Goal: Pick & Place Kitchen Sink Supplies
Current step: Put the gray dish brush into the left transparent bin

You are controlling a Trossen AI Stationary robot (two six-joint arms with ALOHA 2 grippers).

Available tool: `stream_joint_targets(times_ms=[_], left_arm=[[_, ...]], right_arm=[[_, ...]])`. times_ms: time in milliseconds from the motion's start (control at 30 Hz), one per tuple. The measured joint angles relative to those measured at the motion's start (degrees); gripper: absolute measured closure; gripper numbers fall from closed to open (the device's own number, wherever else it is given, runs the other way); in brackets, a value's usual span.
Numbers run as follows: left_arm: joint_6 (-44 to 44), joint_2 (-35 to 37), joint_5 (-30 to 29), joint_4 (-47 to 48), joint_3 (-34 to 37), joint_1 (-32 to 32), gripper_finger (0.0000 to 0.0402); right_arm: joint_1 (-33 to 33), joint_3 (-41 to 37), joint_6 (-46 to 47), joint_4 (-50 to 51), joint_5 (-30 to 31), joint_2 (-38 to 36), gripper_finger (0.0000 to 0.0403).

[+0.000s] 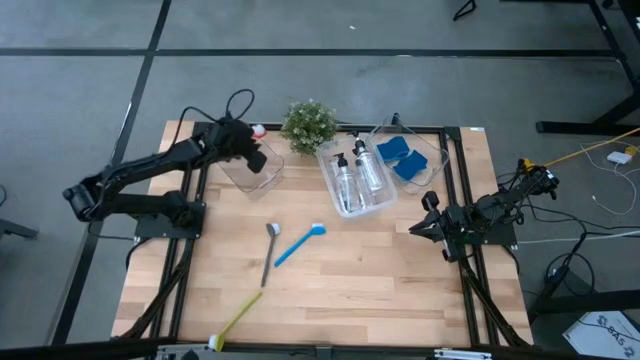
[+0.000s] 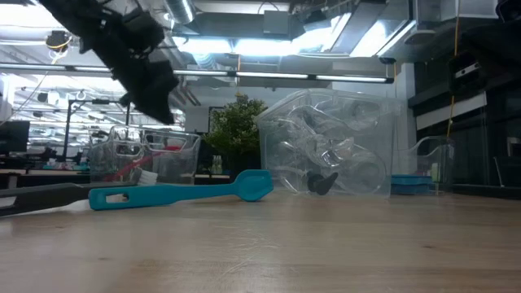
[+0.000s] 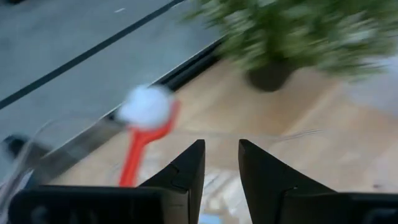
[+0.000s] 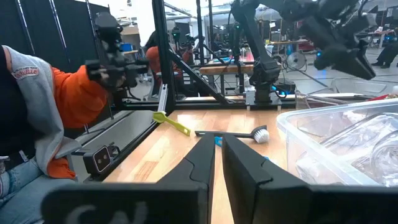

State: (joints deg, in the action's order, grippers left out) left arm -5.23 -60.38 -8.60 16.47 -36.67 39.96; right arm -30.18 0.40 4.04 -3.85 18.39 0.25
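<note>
1. Blue brush (image 2: 175, 194) lies flat mid-frame on the tabletop (image 1: 350, 270), beside the grey brush (image 1: 269, 252); a yellow-green brush (image 1: 236, 320) sits lower left.
2. Red brush (image 1: 258, 129) rests in the upper-left bin (image 1: 262, 176).
3. Left claw (image 1: 257, 157) hovers over that bin, fingers slightly apart (empty).
4. Right claw (image 1: 418, 228) waits at right, fingers together.

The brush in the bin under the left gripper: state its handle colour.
Red handle, white bristle head; clearest in the left wrist view.
</note>
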Motion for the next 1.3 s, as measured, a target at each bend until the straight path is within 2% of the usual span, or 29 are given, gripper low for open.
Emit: stream_joint_targets(times_ms=[167, 433, 767, 1033, 1300], left_arm=[[-0.45, 1.82, 4.25, 0.01, -1.75, -5.68, 0.0313], [-3.84, 6.69, 5.54, 0.02, -2.77, -18.88, 0.0313], [-16.75, 7.38, 5.18, 0.02, -2.77, -39.83, 0.0313], [-26.42, 3.26, -2.47, -0.57, -3.48, -56.42, 0.0313], [-33.86, -6.31, -9.16, 11.69, -14.48, -66.43, 0.0313]], right_arm=[[0.0, 0.0, 0.0, 0.01, 0.0, -0.01, 0.037], [-0.01, -0.02, -0.01, -0.01, 0.02, -0.02, 0.037], [-0.01, 0.0, -0.01, 0.01, 0.0, 0.0, 0.037], [-0.01, 0.0, 0.01, -0.01, 0.0, 0.0, 0.037], [-0.01, 0.0, 0.0, -0.01, 0.02, -0.02, 0.037]])
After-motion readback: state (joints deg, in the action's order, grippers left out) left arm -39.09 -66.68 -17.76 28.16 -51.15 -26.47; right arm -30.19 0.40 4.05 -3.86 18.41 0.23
